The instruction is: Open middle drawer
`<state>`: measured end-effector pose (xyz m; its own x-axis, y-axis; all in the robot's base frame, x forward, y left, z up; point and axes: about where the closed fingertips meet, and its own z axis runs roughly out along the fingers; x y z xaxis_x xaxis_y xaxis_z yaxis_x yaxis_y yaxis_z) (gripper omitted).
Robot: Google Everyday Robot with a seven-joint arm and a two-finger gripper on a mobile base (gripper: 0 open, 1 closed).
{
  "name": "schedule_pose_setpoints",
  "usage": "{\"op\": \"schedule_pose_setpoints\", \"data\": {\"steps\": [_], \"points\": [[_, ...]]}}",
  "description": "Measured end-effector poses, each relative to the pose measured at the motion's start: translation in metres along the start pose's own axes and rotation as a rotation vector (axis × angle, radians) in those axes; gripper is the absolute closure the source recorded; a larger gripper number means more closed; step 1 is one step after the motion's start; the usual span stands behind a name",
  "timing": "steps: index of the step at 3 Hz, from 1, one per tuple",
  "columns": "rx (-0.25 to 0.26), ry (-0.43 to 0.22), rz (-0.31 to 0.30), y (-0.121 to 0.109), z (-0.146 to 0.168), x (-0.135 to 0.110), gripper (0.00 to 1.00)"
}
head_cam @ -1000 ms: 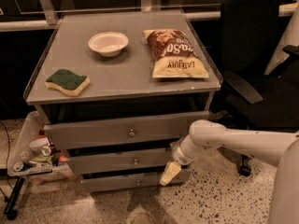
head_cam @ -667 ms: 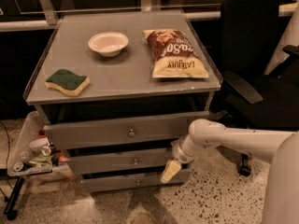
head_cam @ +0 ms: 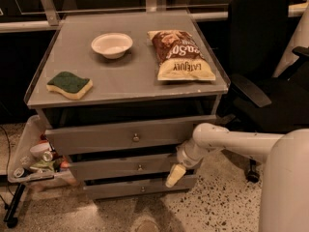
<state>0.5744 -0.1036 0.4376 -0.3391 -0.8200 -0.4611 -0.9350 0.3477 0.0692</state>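
Jaws parted or closed, I cannot tell from where I stand; the gripper (head_cam: 175, 175) hangs low at the right end of the middle drawer (head_cam: 106, 169), well right of its round knob (head_cam: 140, 167).

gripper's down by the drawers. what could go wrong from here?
1. The gripper sits right of the knob on the middle drawer, low against the bottom drawer; it may miss the knob or snag the wrong front.
2. The top drawer seems to jut out above; the arm could bump it.
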Motion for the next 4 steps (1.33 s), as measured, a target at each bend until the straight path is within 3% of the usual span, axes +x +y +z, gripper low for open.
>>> {"op": "schedule_pose_setpoints", "data": {"steps": [2, 4], "points": [[-0.039, 0.024, 0.035, -0.002, 0.031, 0.017, 0.00], [-0.039, 0.024, 0.035, -0.001, 0.027, 0.015, 0.41]]}}
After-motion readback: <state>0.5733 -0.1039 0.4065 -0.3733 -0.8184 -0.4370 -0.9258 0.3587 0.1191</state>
